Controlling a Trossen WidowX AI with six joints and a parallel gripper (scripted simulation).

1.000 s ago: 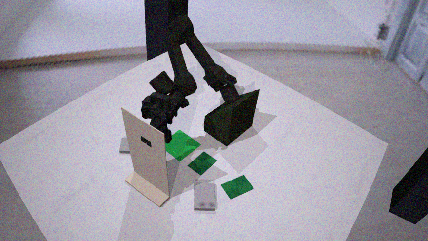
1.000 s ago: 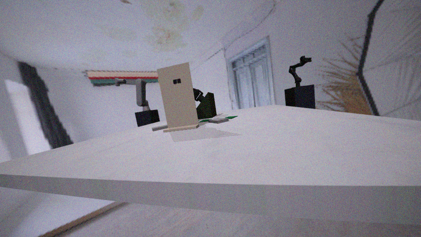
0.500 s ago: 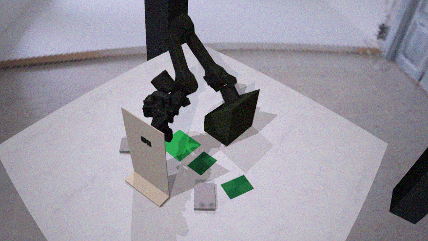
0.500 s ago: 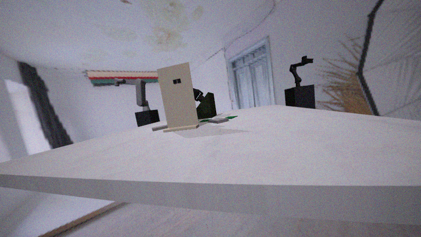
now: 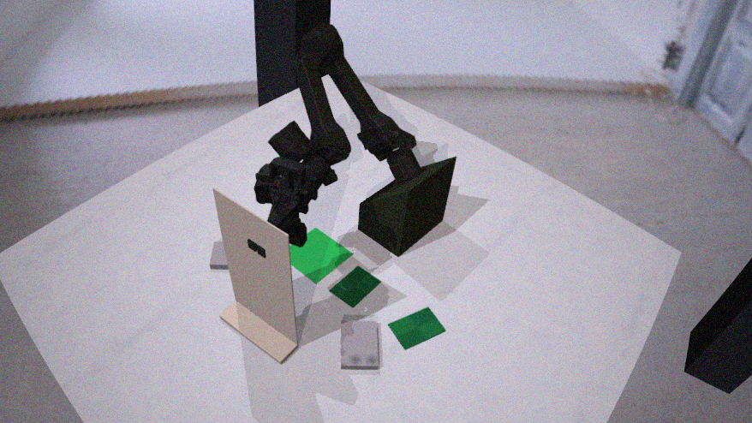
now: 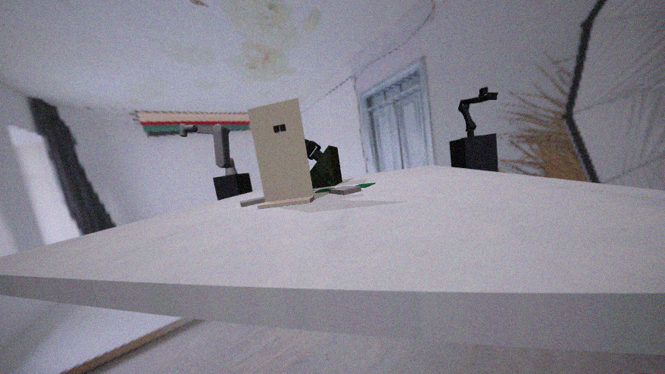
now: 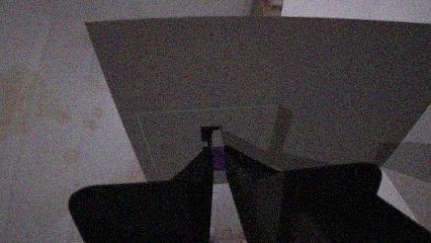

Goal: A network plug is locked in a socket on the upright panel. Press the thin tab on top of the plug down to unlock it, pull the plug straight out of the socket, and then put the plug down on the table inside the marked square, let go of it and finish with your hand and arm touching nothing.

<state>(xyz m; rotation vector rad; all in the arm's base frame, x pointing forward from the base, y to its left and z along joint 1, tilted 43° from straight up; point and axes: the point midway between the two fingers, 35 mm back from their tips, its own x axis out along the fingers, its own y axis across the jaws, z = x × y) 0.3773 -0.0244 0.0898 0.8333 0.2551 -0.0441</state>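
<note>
The beige upright panel (image 5: 257, 273) stands on the table, and I see its rear face in the top view and in the exterior view (image 6: 281, 151). My gripper (image 5: 296, 235) is on the far side of the panel, pressed close to its face at socket height. In the wrist view the fingers (image 7: 216, 148) are shut on the small purple plug (image 7: 217, 158), right in front of the dark socket opening (image 7: 210, 132). I cannot tell whether the plug still sits in the socket. The tab is too small to make out. A bright green square (image 5: 318, 253) lies on the table under the gripper.
Two darker green squares (image 5: 355, 285) (image 5: 416, 327) lie near the bright one. A grey plate (image 5: 360, 343) lies by the panel's foot, another (image 5: 217, 254) to the panel's left. The arm's dark base block (image 5: 407, 205) stands behind the squares.
</note>
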